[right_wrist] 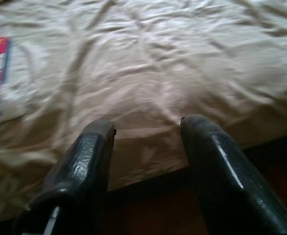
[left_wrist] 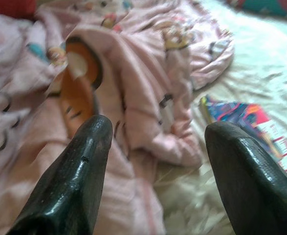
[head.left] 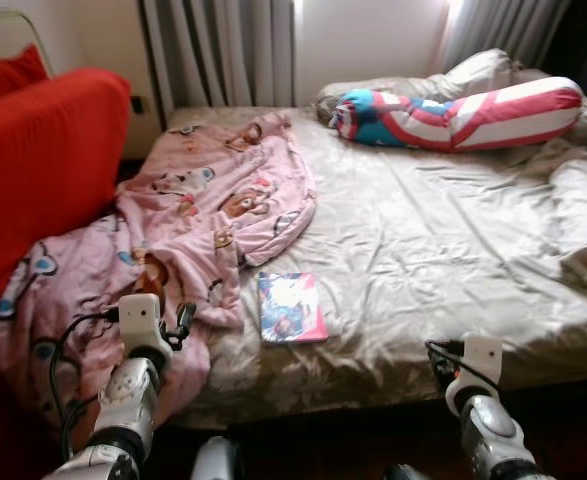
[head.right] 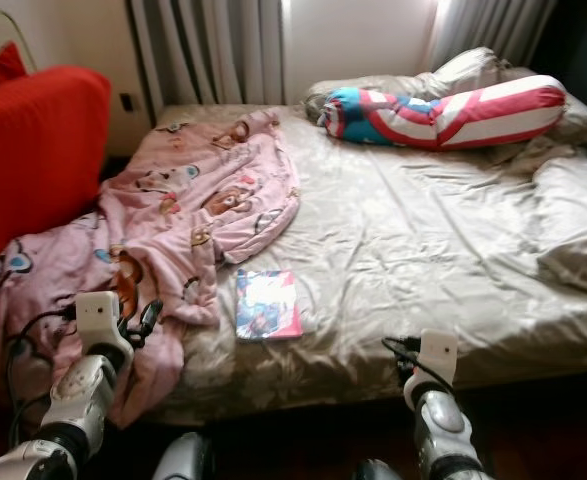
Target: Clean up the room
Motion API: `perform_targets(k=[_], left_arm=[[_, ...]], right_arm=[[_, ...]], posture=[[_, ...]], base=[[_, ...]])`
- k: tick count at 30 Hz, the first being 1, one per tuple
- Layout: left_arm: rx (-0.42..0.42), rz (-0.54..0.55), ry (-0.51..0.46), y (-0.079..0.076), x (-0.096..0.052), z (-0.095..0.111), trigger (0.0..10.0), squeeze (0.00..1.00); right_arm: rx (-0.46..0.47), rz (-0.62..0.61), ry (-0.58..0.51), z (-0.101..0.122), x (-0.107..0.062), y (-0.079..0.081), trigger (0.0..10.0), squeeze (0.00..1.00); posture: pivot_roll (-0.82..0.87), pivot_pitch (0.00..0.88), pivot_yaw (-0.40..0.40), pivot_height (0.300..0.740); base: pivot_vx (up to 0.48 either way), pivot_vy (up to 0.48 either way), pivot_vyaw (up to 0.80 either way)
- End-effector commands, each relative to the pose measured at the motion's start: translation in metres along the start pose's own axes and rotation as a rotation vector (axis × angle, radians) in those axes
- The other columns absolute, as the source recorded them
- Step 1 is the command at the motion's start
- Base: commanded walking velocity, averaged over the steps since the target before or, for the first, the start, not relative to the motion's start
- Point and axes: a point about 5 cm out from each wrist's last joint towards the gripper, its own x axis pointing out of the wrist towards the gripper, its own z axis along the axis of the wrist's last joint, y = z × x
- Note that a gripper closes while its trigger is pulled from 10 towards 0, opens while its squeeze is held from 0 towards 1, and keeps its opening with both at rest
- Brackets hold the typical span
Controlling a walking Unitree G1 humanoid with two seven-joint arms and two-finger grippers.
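A pink blanket (head.left: 213, 200) printed with cartoon bears lies crumpled over the left side of the bed and spills off its near corner. A colourful book (head.left: 291, 307) lies flat on the beige sheet (head.left: 423, 240) near the front edge, just right of the blanket. My left gripper (left_wrist: 158, 126) is open and hovers over the blanket's hanging fold, with the book (left_wrist: 251, 122) off to one side. Nothing is between the fingers of my right gripper (right_wrist: 148, 123), which is open at the bed's front edge.
A red, white and blue striped bolster (head.left: 463, 115) lies at the head of the bed on beige pillows. Another beige pillow (head.left: 583, 220) is at the right edge. A red sofa (head.left: 33, 160) stands close on the left. Grey curtains (head.left: 218, 50) hang behind.
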Motion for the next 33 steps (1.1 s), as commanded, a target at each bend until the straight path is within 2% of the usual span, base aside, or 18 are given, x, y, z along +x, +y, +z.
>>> perform_targets(k=[1,8,15,21,23,30,33], left_arm=[[0.001,-0.002,0.012,0.0,0.0,-0.001,10.0,0.0],[0.002,0.0,0.018,0.0,0.0,-0.002,10.0,0.0],[0.002,0.001,0.024,0.0,-0.001,-0.003,10.0,0.0],[0.001,0.0,0.028,0.0,-0.001,-0.004,10.0,0.0],[0.002,0.0,0.028,-0.001,-0.001,-0.004,10.0,0.0],[0.013,0.001,0.019,0.0,-0.001,-0.003,10.0,0.0],[0.012,0.001,0.02,-0.001,-0.001,-0.003,10.0,0.0]], right_arm=[[-0.008,0.006,-0.015,0.004,0.001,0.0,10.0,0.0],[-0.009,0.023,-0.012,0.002,0.001,0.004,10.0,0.0],[0.008,0.037,-0.01,-0.001,0.0,0.009,10.0,0.0],[-0.019,0.061,0.01,-0.015,-0.005,0.02,10.0,0.0],[-0.04,0.086,0.014,-0.021,-0.008,0.028,10.0,0.0],[-0.027,0.11,0.023,-0.029,-0.011,0.036,10.0,0.0],[-0.041,0.134,0.019,-0.032,-0.013,0.043,10.0,0.0]], posture=[[-0.03,0.02,-0.042,0.616],[-0.03,0.022,-0.043,0.616],[-0.03,0.022,-0.042,0.616],[-0.03,0.023,-0.042,0.616],[-0.03,0.024,-0.043,0.616],[-0.03,0.024,-0.043,0.616],[-0.03,0.024,-0.044,0.616]], base=[[0.0,0.0,0.8],[0.0,0.0,0.77],[0.0,0.0,0.0],[0.0,0.0,0.0],[0.0,0.0,0.72],[0.111,0.0,0.8],[0.277,0.0,0.0]])
